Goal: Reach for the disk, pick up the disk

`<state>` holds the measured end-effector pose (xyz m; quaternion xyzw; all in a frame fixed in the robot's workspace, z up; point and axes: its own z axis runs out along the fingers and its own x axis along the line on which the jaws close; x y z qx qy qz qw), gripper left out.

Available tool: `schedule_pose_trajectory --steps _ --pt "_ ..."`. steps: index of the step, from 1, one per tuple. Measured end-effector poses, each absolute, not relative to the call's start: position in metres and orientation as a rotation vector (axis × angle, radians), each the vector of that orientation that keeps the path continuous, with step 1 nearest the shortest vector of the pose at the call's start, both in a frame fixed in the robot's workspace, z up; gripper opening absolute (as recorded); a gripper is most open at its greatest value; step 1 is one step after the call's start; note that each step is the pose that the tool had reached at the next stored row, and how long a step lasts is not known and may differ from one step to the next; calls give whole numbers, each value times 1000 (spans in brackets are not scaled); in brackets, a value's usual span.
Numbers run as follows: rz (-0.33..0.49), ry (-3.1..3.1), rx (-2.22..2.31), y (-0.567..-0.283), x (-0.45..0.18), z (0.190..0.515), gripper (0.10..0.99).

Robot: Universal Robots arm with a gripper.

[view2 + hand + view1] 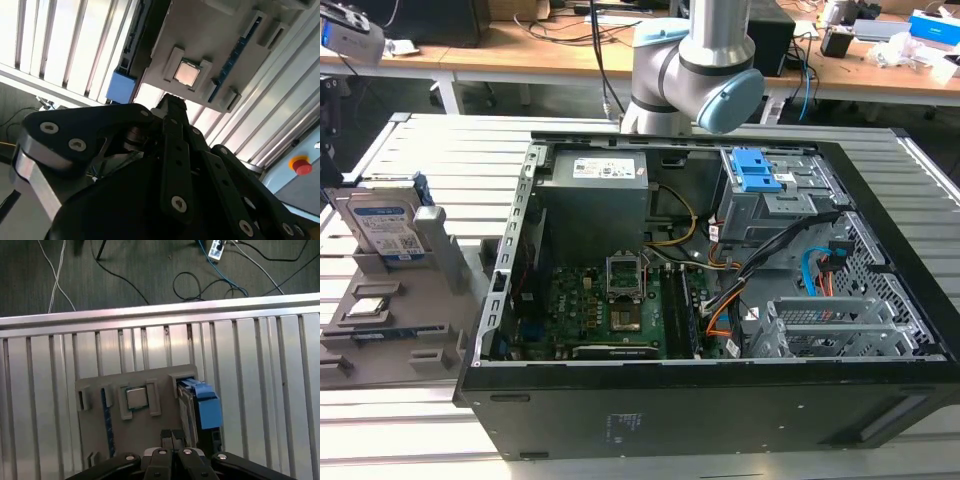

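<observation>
Gripper clenched, empty, above grey holder. Disk stands on edge in the holder's slot just beside it, not touching, blue rail facing up. Square chip lies just ahead. Slot walls flank the disk.

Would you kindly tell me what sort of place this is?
Probably a robotics lab or workshop: an opened computer case on a slatted metal table, the disk standing in a grey fixture, and desks behind.
</observation>
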<state>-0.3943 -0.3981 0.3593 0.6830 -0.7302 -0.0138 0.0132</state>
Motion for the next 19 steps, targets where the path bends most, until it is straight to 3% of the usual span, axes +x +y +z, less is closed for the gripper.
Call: schedule_pose_trajectory --steps 15,18,19 --pt "-40 -2133 2268 -398 -394 359 114" --pt "-40 -2133 2268 -398 -394 359 294" --pt "-40 -2133 2268 -398 -394 359 294"
